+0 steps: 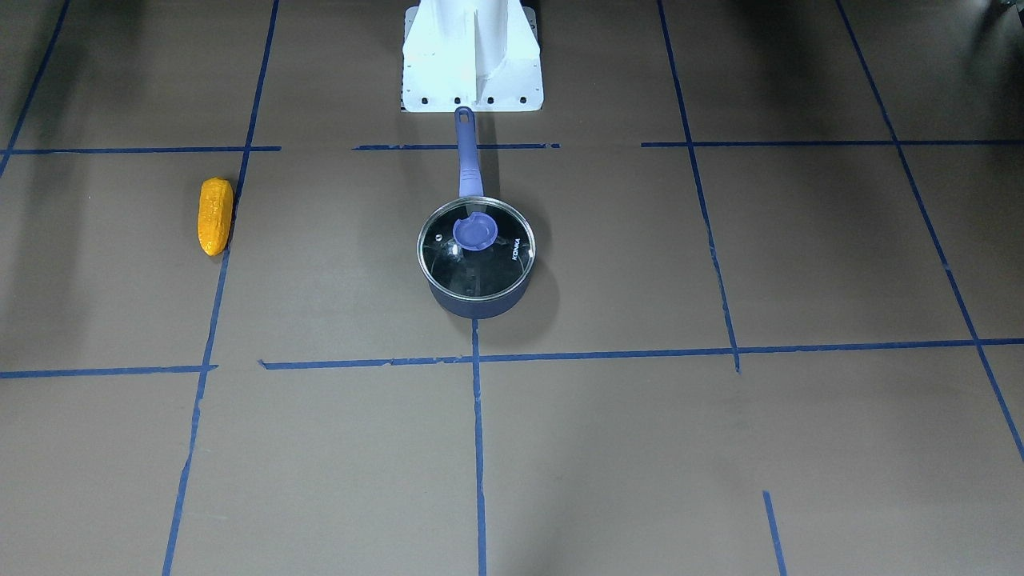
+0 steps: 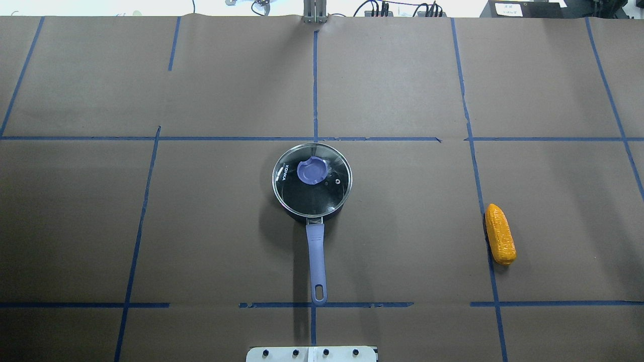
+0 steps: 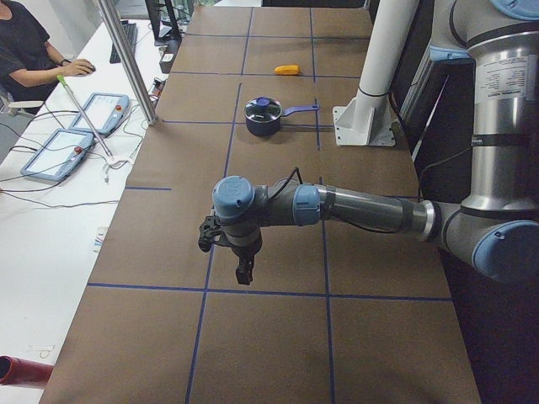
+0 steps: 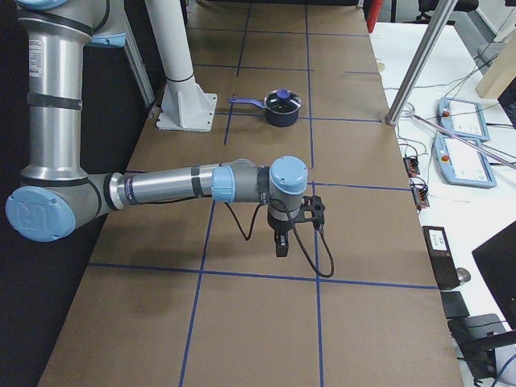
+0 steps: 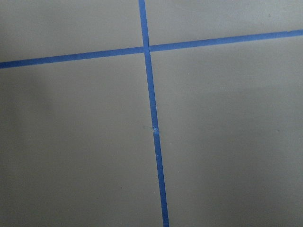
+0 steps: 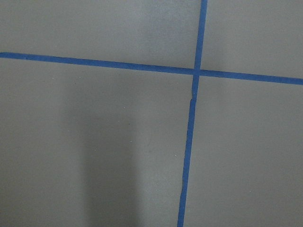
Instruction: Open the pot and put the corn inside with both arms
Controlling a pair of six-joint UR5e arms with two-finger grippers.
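The dark navy pot (image 1: 480, 304) stands mid-table with its glass lid (image 1: 488, 268) on and its blue knob (image 1: 474, 233) up. Its long handle (image 1: 465, 156) points at the robot base. It also shows in the overhead view (image 2: 322, 201). The orange-yellow corn (image 2: 500, 234) lies on the robot's right, well apart from the pot (image 1: 215, 216). My left gripper (image 3: 244, 273) and right gripper (image 4: 280, 246) hang over bare paper at the table's two ends, far from both. I cannot tell whether they are open or shut. Both wrist views show only paper and tape.
The white base pedestal (image 1: 472, 56) stands just behind the pot handle. Blue tape lines grid the brown paper. An operator (image 3: 29, 50), tablets (image 3: 99, 114) and a metal pole (image 3: 126, 59) are at the table's far side.
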